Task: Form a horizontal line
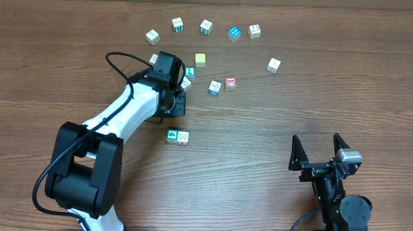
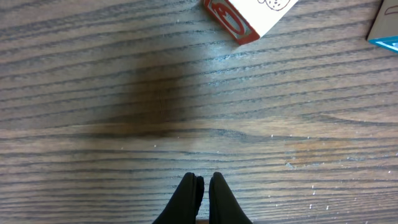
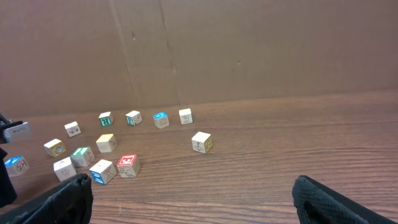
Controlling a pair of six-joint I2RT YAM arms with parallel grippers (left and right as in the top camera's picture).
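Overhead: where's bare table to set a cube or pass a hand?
Bare wood runs from the two-cube pair across to the open right gripper, below the red-faced cube. Also free: the strip left of the left arm. Crowded: around the shut left gripper, up to the far arc of cubes.

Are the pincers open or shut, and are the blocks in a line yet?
left pincer, shut, empty.
right pincer, open, empty.
green cube, in the row, left end.
white cube, in the row, right beside the green cube.
green "L" cube, loose, not in the row.
red-faced cube, loose, not in the row.
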